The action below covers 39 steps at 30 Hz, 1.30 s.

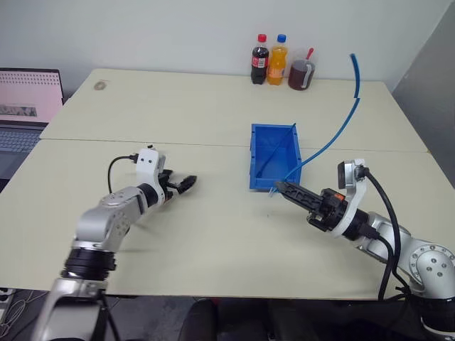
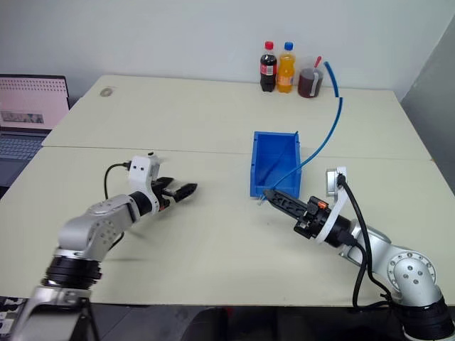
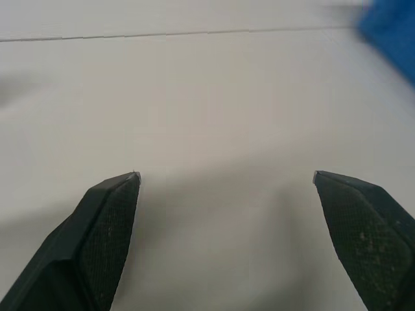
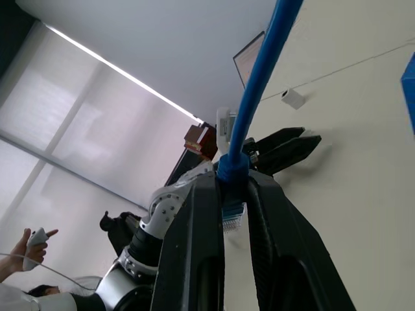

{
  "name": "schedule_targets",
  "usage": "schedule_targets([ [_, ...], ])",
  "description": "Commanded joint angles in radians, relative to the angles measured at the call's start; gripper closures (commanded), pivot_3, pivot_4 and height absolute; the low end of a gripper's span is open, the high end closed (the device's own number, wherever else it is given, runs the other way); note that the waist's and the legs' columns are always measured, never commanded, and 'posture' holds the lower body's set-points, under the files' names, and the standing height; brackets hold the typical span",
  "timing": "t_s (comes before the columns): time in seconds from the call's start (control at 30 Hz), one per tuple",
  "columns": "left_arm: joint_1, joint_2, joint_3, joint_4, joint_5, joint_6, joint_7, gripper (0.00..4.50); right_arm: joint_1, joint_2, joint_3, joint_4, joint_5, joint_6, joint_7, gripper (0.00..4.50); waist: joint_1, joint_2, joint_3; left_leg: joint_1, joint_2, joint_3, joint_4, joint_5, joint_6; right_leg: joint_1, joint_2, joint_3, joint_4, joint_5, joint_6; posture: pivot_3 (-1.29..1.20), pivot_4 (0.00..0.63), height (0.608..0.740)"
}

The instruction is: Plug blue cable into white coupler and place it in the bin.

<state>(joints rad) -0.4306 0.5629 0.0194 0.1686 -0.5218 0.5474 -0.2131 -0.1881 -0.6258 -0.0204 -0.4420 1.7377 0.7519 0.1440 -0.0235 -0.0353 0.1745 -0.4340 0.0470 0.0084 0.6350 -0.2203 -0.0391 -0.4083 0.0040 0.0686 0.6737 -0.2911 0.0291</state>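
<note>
My right gripper (image 1: 281, 186) is shut on the blue cable (image 1: 334, 138) just behind its clear plug (image 4: 233, 217), which pokes out between the fingers. From there the cable arcs up and away over the table. The gripper's tips sit just in front of the middle of the near edge of the bin (image 1: 261, 179), a blue box in the middle of the table. My left gripper (image 1: 186, 183) hovers low over the table to the left of the bin, open and holding nothing (image 3: 225, 178). A small white block (image 4: 293, 98) lies on the table beyond it; I cannot tell whether it is the white coupler.
Two soda bottles (image 1: 269, 60) and a jug of dark liquid (image 1: 301, 73) stand at the table's far edge. A laptop (image 1: 25, 106) sits off the left side, and a small round thing (image 1: 102, 85) lies far left. A person's hand (image 4: 29, 240) shows in the background.
</note>
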Motion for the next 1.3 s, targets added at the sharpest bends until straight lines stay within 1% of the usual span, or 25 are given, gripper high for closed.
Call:
schedule_targets([
  [0.03,0.027,-0.089,0.068,0.008,0.168,-0.086,0.268,0.01,-0.027,-0.011,-0.036,-0.003,-0.009,0.023,0.031,4.27,-0.001,0.0,0.0,0.0,0.0,-0.001,0.0,0.0,0.0,0.0,-0.003,-0.001,0.0,0.0,0.0,0.0,0.15,0.74],
  [0.1,0.018,-0.142,0.08,0.031,0.229,-0.123,0.35,0.01,-0.033,-0.012,-0.042,0.002,-0.011,0.032,0.033,4.27,-0.001,0.0,0.0,0.0,0.0,-0.001,0.0,0.0,0.0,0.0,-0.003,-0.002,0.002,0.0,0.0,0.0,0.15,0.74],
  [0.23,-0.052,-0.193,0.079,0.133,0.321,-0.212,0.41,0.01,-0.042,-0.009,-0.049,0.006,-0.017,0.045,0.028,4.27,0.0,0.0,0.0,0.001,-0.002,-0.002,0.002,0.0,0.0,0.001,-0.002,-0.003,0.006,0.001,0.001,0.0,0.15,0.74],
  [0.3,-0.128,-0.215,0.076,0.258,0.359,-0.274,0.425,0.01,-0.047,-0.008,-0.055,0.008,-0.022,0.051,0.021,4.27,-0.001,-0.001,0.0,0.001,-0.002,0.0,0.008,0.0,0.0,0.003,0.003,-0.003,0.006,0.002,0.003,0.0,0.15,0.74],
  [0.4,-0.216,-0.227,0.085,0.415,0.391,-0.358,0.425,0.01,-0.047,-0.014,-0.065,0.003,-0.032,0.059,0.021,4.27,-0.001,-0.001,0.0,0.001,-0.002,0.001,0.011,0.002,0.002,0.003,0.005,-0.005,0.006,0.004,0.008,0.0,0.15,0.74],
  [0.53,-0.307,-0.232,0.12,0.598,0.405,-0.461,0.433,0.01,-0.041,-0.014,-0.076,-0.006,-0.036,0.066,0.013,4.27,-0.003,-0.001,0.0,0.001,-0.002,0.004,0.011,0.002,0.002,0.003,0.005,-0.002,0.005,0.006,0.009,0.0,0.15,0.74],
  [0.63,-0.365,-0.23,0.136,0.7,0.411,-0.514,0.431,0.01,-0.033,-0.012,-0.084,-0.016,-0.031,0.062,-0.003,4.27,-0.003,-0.001,0.0,0.001,-0.002,0.005,0.011,0.002,0.002,0.003,0.005,-0.003,0.004,0.008,0.005,0.0,0.15,0.74],
  [0.73,-0.413,-0.233,0.145,0.787,0.411,-0.555,0.416,0.01,-0.029,-0.009,-0.096,-0.021,-0.019,0.057,-0.022,4.27,-0.002,-0.001,0.0,0.0,-0.002,0.005,0.01,0.002,0.002,0.003,0.005,-0.004,0.005,0.008,0.005,0.0,0.15,0.74],
  [0.97,-0.491,-0.241,0.171,0.923,0.406,-0.629,0.364,0.01,-0.014,-0.005,-0.104,-0.042,-0.01,0.061,-0.04,4.27,-0.003,-0.001,0.0,0.0,-0.003,0.006,0.011,0.002,0.002,0.003,0.005,-0.005,0.005,0.008,0.006,0.0,0.15,0.74],
  [1.1,-0.513,-0.24,0.19,0.963,0.405,-0.652,0.36,0.01,-0.008,-0.009,-0.106,-0.049,-0.01,0.062,-0.045,4.27,-0.003,-0.001,0.0,0.0,-0.003,0.006,0.011,0.002,0.002,0.003,0.005,-0.005,0.005,0.008,0.006,0.0,0.15,0.74],
  [1.23,-0.521,-0.232,0.211,0.986,0.403,-0.666,0.363,0.75,0.002,-0.014,-0.108,-0.049,-0.021,0.065,-0.038,4.27,-0.003,-0.001,0.0,0.0,-0.003,0.006,0.01,0.002,0.002,0.003,0.005,-0.005,0.005,0.008,0.006,0.0,0.15,0.74],
  [1.3,-0.523,-0.225,0.221,0.994,0.402,-0.67,0.363,1.27,0.007,-0.014,-0.109,-0.053,-0.019,0.063,-0.039,4.27,-0.003,-0.001,0.0,0.0,-0.003,0.006,0.011,0.002,0.002,0.003,0.005,-0.005,0.006,0.008,0.006,0.0,0.15,0.74],
])
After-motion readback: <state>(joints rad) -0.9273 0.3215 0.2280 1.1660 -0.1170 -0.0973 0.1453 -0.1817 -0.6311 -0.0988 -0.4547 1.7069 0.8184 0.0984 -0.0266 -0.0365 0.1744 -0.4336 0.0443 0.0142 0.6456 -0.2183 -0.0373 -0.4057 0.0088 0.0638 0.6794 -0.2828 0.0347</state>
